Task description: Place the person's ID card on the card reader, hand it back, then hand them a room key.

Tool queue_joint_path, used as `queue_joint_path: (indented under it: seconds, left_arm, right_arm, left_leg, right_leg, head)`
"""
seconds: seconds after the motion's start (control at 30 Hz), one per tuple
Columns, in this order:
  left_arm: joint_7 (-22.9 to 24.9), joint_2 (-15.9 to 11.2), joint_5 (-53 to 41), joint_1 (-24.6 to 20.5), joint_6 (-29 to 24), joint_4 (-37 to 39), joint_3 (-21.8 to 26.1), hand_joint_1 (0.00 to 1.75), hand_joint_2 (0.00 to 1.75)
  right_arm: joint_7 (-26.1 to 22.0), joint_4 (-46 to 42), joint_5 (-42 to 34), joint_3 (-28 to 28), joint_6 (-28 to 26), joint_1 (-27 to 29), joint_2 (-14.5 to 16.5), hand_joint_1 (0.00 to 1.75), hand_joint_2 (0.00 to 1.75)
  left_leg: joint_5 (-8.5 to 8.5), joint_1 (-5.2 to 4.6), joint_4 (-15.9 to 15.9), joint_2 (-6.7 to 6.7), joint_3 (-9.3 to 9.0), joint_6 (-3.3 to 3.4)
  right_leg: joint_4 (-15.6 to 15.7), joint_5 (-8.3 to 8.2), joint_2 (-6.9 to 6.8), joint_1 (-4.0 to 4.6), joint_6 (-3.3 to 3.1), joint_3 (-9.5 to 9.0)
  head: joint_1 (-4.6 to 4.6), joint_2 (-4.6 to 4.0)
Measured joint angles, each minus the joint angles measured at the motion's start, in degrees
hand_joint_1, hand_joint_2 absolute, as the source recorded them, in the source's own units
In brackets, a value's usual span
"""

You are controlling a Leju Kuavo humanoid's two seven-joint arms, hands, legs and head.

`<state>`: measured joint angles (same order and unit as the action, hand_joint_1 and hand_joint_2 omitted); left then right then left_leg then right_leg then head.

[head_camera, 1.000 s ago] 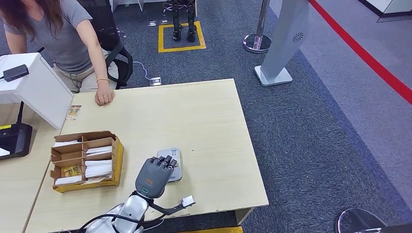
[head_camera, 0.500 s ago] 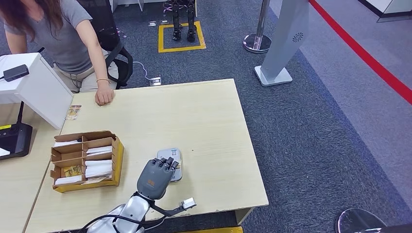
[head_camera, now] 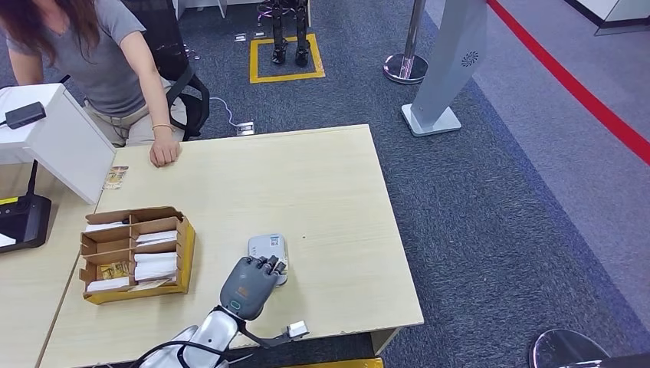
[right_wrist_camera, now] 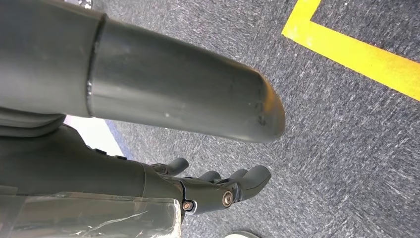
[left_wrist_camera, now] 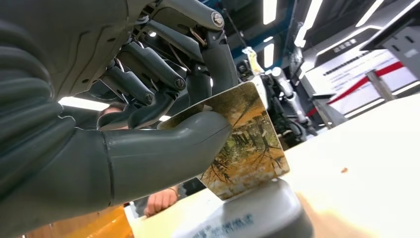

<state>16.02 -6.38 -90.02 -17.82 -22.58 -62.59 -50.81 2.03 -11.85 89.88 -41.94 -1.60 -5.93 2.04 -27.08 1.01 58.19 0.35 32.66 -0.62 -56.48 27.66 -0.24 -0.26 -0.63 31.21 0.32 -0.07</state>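
Grey left hand (left_wrist_camera: 148, 129) pinching ID card (left_wrist_camera: 245, 144) between thumb and fingers (left_wrist_camera: 218, 54), card tilted, lower edge just above card reader (head_camera: 267, 247), lower centre of the head frame, on bench (head_camera: 322, 184).

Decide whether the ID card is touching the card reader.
Cannot tell. In the left wrist view the ID card, pinched by the left hand, has its lower edge at the card reader; contact or gap isn't plain.
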Motion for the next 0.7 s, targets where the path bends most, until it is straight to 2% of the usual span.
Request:
queue_joint_path:
  seconds: [0.2, 0.47, 0.6, 0.7]
  left_arm:
    - [-5.8, 2.6, 0.0, 1.9, 0.4, 0.8, 5.8, 1.75, 1.75]
    - [-6.5, 4.4, 0.0, 2.7, 0.4, 1.4, 8.9, 1.75, 1.75]
    - [-3.8, 4.5, 0.0, 2.5, 0.2, 1.6, 9.1, 1.75, 1.75]
    - [3.2, 3.5, 0.0, 1.1, -0.1, 1.0, 8.5, 1.75, 1.75]
  right_arm:
    - [0.0, 0.0, 0.0, -0.1, -0.1, 0.0, 0.0, 0.0, 0.0]
    - [0.0, 0.0, 0.1, -0.2, -0.3, 0.0, 0.0, 0.0, 0.0]
    - [0.2, 0.0, 0.1, -0.2, -0.2, 0.0, 0.1, 0.0, 0.0]
    - [0.3, -0.1, 0.1, -0.2, -0.1, 0.0, 0.1, 0.0, 0.0]
  left_leg:
    - [0.0, 0.0, 0.0, 0.0, 0.0, 0.0]
    - [0.0, 0.0, 0.0, 0.0, 0.0, 0.0]
    - [0.01, 0.0, 0.0, 0.0, -0.01, 0.0]
    - [0.03, 0.01, 0.0, 0.0, -0.01, 0.0]
  right_leg:
    - [0.0, 0.0, 0.0, 0.0, 0.0, 0.0]
    - [0.0, 0.0, 0.0, 0.0, 0.0, 0.0]
    - [0.0, 0.0, 0.0, 0.0, 0.0, 0.0]
    - [0.0, -0.01, 0.0, 0.0, 0.0, 0.0]
  head:
    - [-0.01, 0.0]
    - [-0.01, 0.0]
    - [-0.01, 0.0]
    - [-0.01, 0.0]
